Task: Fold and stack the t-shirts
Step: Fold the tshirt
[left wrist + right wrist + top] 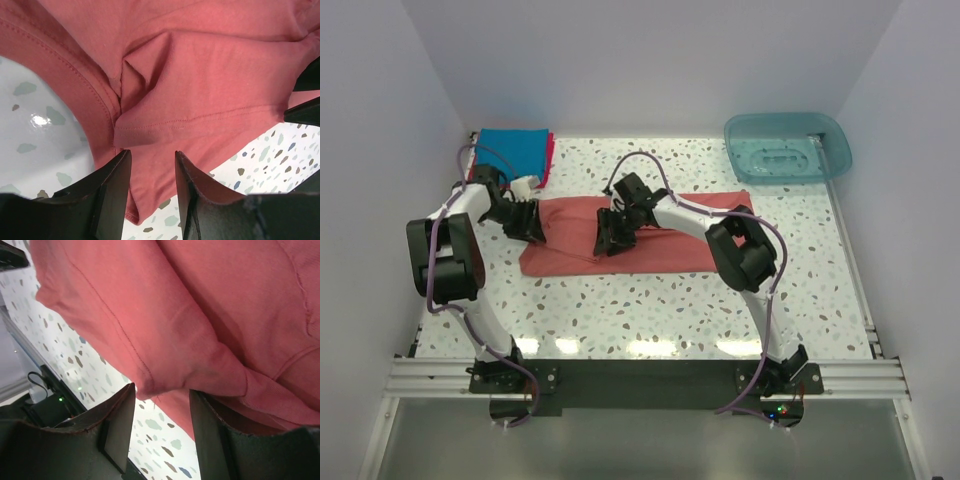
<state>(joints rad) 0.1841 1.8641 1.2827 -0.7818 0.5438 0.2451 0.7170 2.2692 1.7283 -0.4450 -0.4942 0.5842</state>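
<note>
Where the two arm bases sit at the bottom of the overhead frame, a speckled table (650, 315) stretches away from them. At mid-frame the salmon-red t-shirt (665, 255) lies across it as a long band, partly folded. The left gripper (530, 228) is at the band's left end, and the right gripper (610, 238) is just left of its middle. Each wrist view shows fingers half apart with a fold of cloth between them; whether either truly pinches it cannot be told. The step in hand looks like the next fold. It should go best if both claws catch every layer, lift level together, and lay the flap edge to edge. At upper left, a bright blue t-shirt (512, 150) lies over a crimson-pink t-shirt (551, 160). At upper right sits a teal tub (788, 148).
</note>
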